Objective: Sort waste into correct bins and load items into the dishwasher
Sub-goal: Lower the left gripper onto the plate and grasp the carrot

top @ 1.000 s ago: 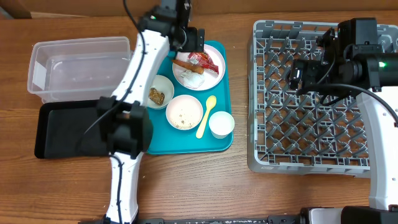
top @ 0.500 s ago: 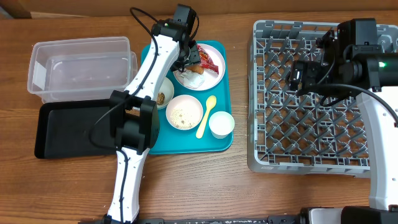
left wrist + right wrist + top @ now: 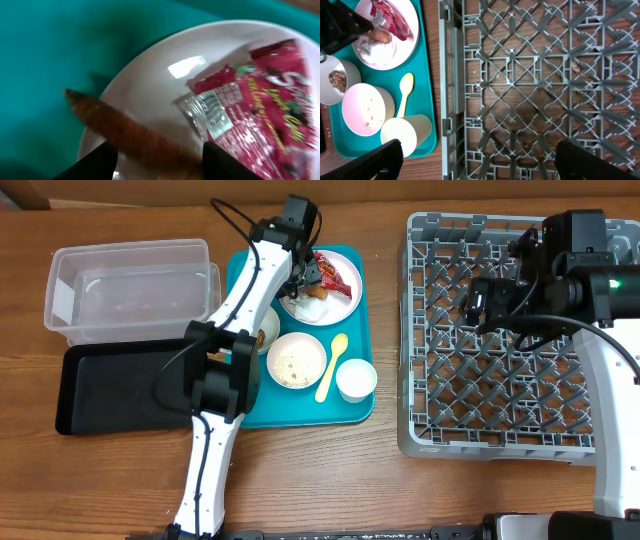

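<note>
My left gripper (image 3: pixel 302 275) is low over the round plate (image 3: pixel 345 307) on the teal tray. In the left wrist view its fingers (image 3: pixel 160 165) are open on either side of the brown sausage piece (image 3: pixel 125 132). The red snack wrapper (image 3: pixel 260 100) lies beside it on the plate (image 3: pixel 150 75), with the white napkin (image 3: pixel 314 308). A bowl with rice grains (image 3: pixel 296 361), a bowl with brownish scraps (image 3: pixel 266 332), the cup (image 3: pixel 356 380) and the yellow spoon (image 3: pixel 331 366) sit on the tray. My right gripper (image 3: pixel 482 165) is open above the grey dish rack (image 3: pixel 500 340).
The teal tray (image 3: pixel 350 416) sits in the middle of the wooden table. The clear tub (image 3: pixel 130 285) and the black tray (image 3: pixel 100 385) are to its left. My left arm crosses over the scraps bowl and the black tray's right end.
My left gripper has dropped from the tray's back edge down onto the plate and now straddles the sausage piece. The right arm has not moved.
</note>
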`<action>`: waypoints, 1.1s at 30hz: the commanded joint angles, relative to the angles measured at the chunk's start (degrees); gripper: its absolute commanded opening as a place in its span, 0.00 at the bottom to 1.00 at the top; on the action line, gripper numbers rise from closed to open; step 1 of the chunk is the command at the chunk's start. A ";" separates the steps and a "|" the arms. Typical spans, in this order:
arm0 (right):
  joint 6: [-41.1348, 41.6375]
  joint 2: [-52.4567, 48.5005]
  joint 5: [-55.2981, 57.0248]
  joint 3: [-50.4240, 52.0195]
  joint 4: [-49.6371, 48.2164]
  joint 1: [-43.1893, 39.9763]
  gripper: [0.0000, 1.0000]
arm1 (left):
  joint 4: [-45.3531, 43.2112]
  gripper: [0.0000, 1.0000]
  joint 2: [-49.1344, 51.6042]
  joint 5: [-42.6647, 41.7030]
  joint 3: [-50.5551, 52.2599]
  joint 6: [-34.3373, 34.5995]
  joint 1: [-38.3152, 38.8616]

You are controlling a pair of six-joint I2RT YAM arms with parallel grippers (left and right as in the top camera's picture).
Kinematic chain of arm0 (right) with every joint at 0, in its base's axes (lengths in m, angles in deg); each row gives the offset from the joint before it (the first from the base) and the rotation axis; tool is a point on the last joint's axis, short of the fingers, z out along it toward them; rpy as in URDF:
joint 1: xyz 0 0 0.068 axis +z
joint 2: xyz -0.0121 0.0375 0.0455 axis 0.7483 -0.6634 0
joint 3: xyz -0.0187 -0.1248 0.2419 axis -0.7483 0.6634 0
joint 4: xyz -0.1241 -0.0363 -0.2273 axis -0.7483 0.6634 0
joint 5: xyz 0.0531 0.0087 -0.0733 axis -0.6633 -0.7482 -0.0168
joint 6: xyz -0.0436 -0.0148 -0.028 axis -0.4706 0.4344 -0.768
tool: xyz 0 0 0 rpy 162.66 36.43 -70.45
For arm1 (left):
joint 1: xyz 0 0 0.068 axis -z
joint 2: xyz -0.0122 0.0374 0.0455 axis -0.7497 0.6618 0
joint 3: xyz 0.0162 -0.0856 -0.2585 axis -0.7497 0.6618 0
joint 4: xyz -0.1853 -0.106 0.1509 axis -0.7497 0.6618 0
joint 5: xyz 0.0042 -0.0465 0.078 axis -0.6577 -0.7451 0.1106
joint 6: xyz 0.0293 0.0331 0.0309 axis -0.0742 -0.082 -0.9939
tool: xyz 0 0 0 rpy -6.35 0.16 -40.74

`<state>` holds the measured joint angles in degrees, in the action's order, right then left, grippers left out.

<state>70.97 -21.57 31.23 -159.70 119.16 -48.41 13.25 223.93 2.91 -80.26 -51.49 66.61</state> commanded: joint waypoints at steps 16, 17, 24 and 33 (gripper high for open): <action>0.20 0.15 -0.13 -1.62 -0.24 0.11 1.00 | -2.36 0.13 2.01 -8.33 -5.66 -2.75 -0.13; 0.20 0.15 -0.13 -1.62 -0.22 0.11 1.00 | -1.99 0.14 1.84 -8.79 -7.06 -3.78 -0.13; 0.20 0.15 -0.15 -1.62 -0.13 0.11 1.00 | 7.67 0.22 1.60 -8.98 -22.49 -7.69 -0.13; 0.20 0.15 -0.13 -1.62 -0.15 0.11 1.00 | 22.40 0.25 1.60 -8.87 -39.28 -11.10 -2.19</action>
<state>71.00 -21.57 31.23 -159.70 119.14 -48.41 33.32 226.03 -5.51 -114.55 -59.47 65.75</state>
